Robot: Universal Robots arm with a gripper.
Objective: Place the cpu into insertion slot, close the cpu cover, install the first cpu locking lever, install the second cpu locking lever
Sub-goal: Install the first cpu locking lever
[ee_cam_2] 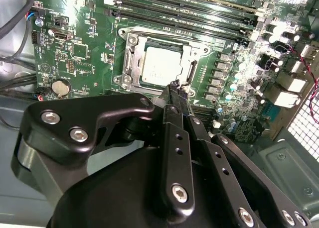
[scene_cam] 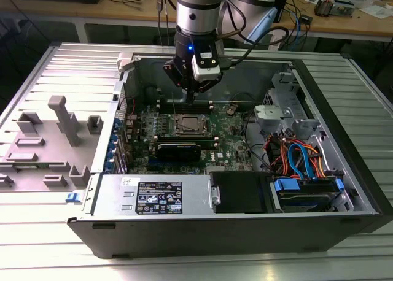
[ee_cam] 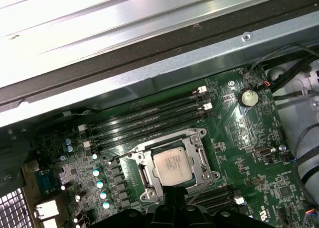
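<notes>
The cpu (ee_cam_2: 162,64) lies flat in the insertion slot (scene_cam: 189,125) on the green board, its silvery top showing. The cpu cover (ee_cam_2: 132,58) lies down over it as a metal frame, with the chip seen through its window. In the first wrist view the cpu (ee_cam: 174,166) sits inside the same frame (ee_cam: 142,173), and a thin wire lever (ee_cam: 203,187) runs along one side of the socket. My gripper (ee_cam_2: 178,87) hangs just above the socket's edge, close to the lever side. Its black fingers are shut together with nothing seen between them. In the exterior view my gripper (scene_cam: 190,99) points down over the socket.
Long black memory slots (ee_cam_2: 199,16) run beside the socket. A coin cell (ee_cam_2: 61,86) and black cables lie near the board's edge. The case walls (scene_cam: 202,66) surround the board, with a black box (scene_cam: 239,192) and blue and orange cables (scene_cam: 301,158) at the exterior view's right.
</notes>
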